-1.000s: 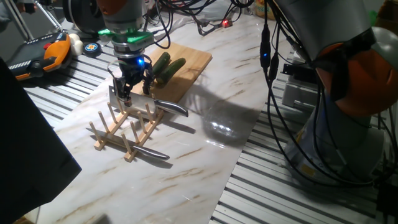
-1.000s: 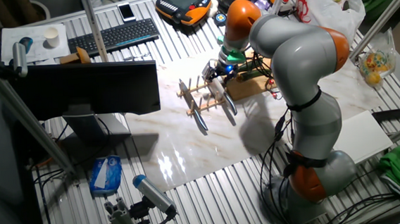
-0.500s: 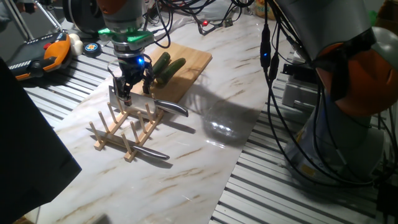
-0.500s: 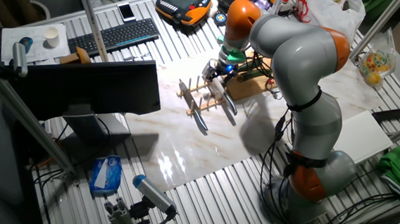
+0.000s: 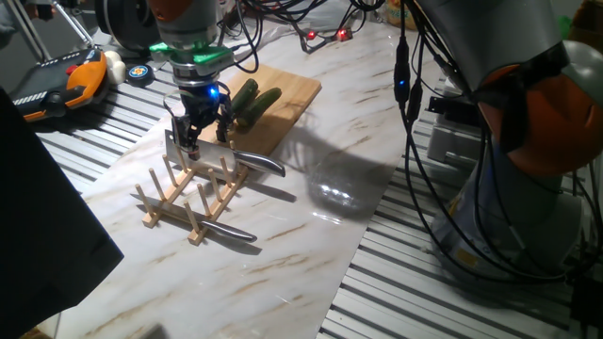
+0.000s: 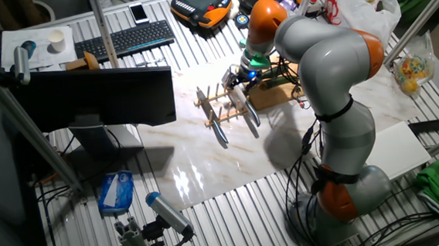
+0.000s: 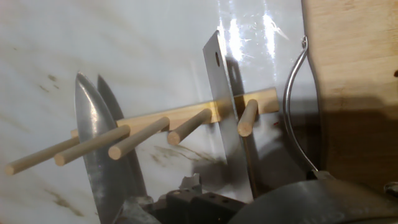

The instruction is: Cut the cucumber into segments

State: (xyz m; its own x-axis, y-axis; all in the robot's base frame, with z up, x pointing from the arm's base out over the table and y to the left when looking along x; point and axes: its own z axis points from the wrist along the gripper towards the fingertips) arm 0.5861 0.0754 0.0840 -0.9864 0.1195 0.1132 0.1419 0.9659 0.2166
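Note:
Two dark green cucumber lengths (image 5: 245, 96) (image 5: 265, 102) lie side by side on the wooden cutting board (image 5: 294, 88). No cut segments show. My gripper (image 5: 204, 139) hangs over the wooden peg rack (image 5: 184, 193), just in front of the board. Its fingers stand apart on either side of the top of a cleaver (image 5: 205, 152) that stands in the rack, handle (image 5: 259, 163) pointing right. In the hand view the cleaver blade (image 7: 227, 99) sits between the pegs (image 7: 186, 124). The cucumbers are hidden in that view.
A second knife (image 5: 231, 231) lies in the rack's near end and shows at the left of the hand view (image 7: 99, 149). An orange teach pendant (image 5: 66, 83) lies far left of the board, and cables lie behind it. The arm's base (image 6: 348, 191) stands at the table's right.

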